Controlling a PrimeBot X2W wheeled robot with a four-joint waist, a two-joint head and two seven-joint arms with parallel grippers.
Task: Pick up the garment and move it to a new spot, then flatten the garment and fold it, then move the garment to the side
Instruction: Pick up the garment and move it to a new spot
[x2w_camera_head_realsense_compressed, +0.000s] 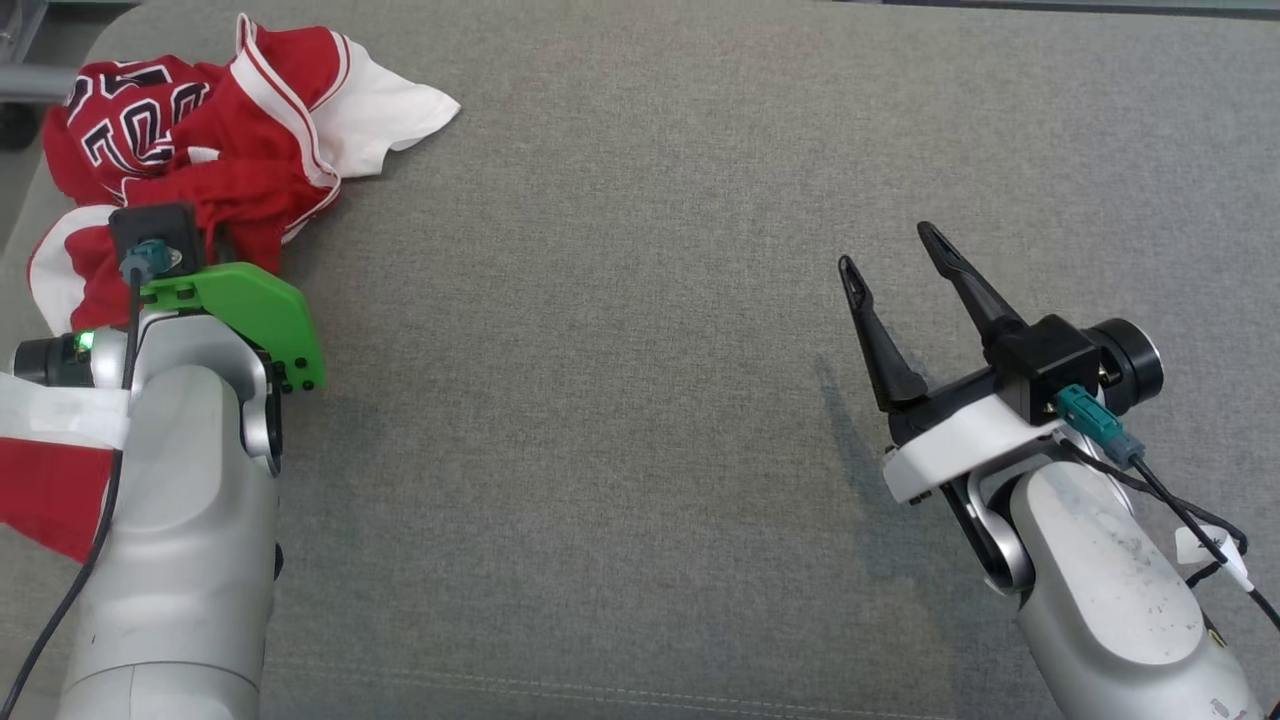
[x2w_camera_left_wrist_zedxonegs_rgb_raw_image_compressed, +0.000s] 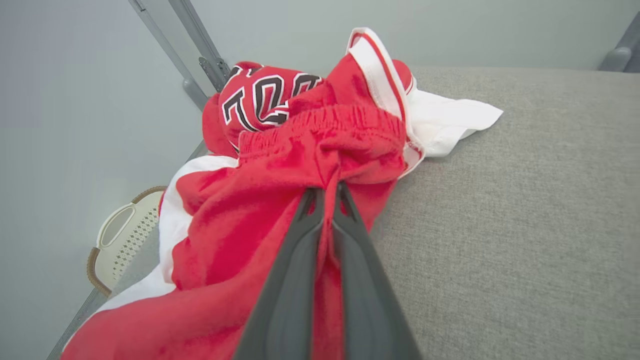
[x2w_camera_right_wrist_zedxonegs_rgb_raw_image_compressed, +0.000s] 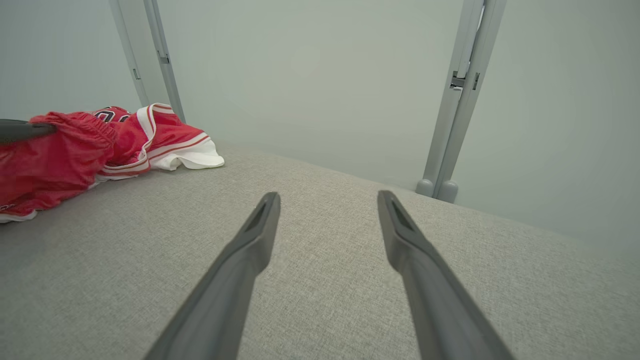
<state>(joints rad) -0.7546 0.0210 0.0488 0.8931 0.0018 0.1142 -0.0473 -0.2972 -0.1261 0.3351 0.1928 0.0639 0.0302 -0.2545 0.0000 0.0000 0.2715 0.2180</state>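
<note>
Garment (x2w_camera_head_realsense_compressed: 240, 170) bunched at far-left corner of grey pad (x2w_camera_head_realsense_compressed: 640, 400). Long axis diagonal, from left edge up to a white hem corner pointing right. Near end hidden behind left arm and cut off by frame; black-and-white lettering folded, unreadable. Red cloth, white striped trim, gathered waistband. Left gripper (x2w_camera_left_wrist_zedxonegs_rgb_raw_image_compressed: 327, 192) pinched tight on waistband fold. Right gripper (x2w_camera_head_realsense_compressed: 888, 248) spread, empty, well apart.

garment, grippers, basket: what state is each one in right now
garment: crumpled in a heap at the far left corner of the surface, not flattened or folded
left gripper: shut on a fold of the garment
right gripper: open, empty, above bare surface
basket: below the surface edge, partly hidden, contents can't be told
</note>
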